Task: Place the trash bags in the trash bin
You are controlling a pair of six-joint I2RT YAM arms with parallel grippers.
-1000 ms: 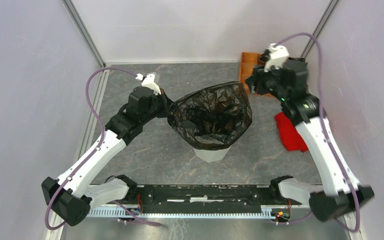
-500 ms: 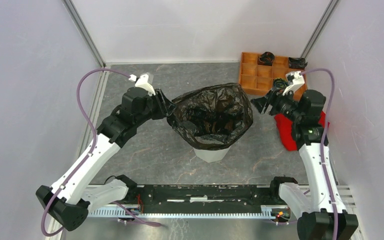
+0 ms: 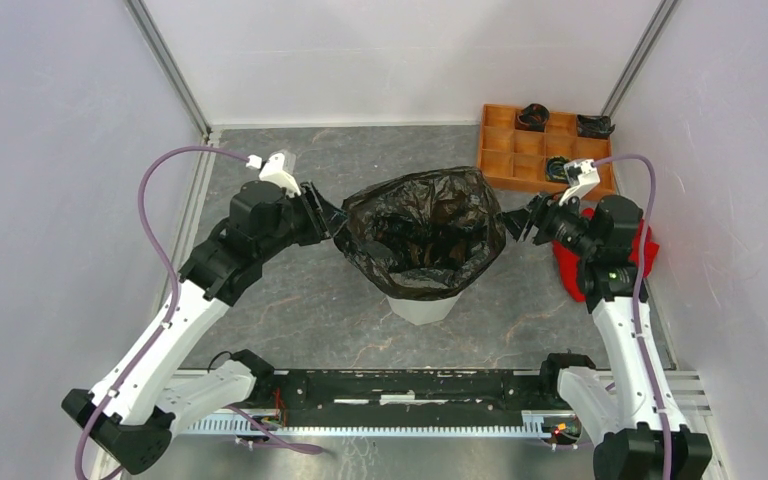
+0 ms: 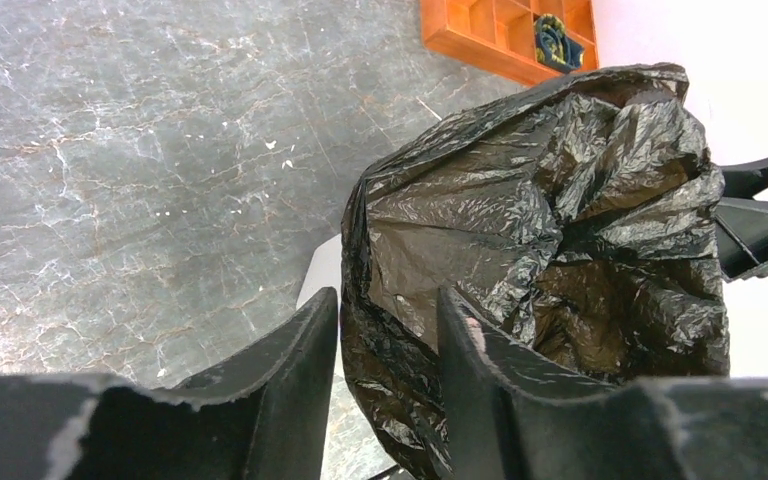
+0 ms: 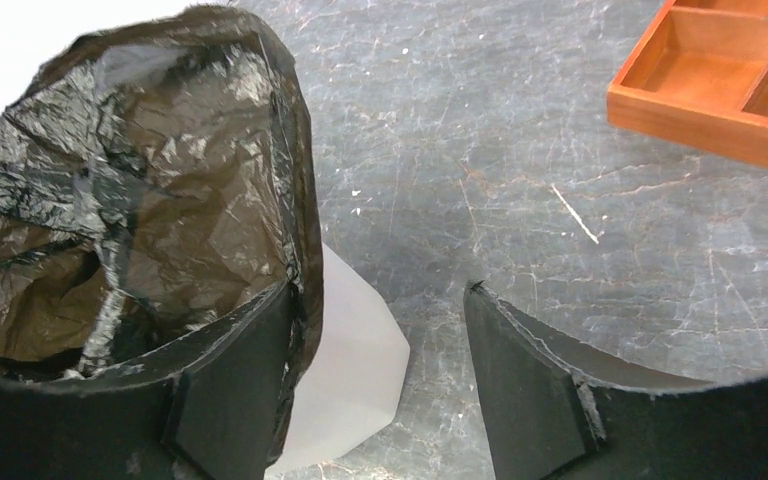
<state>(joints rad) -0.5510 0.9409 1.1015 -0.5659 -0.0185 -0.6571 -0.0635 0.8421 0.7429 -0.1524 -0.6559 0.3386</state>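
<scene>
The left gripper (image 4: 388,300) has its jaws apart, and the wrinkled left rim of the bag (image 4: 560,200) sits loose in the gap between its fingers (image 4: 290,360). The right gripper (image 5: 380,290) is spread wider at the bag's right side, with film lying against one finger (image 5: 230,390) and the other finger clear of it. The black bag lines and overhangs the white bin (image 3: 422,308), which stands mid-worktop (image 3: 290,300). An orange tray (image 3: 500,120) sits in the far right corner. A red cloth (image 3: 567,265) lies by the right edge, under the right arm.
</scene>
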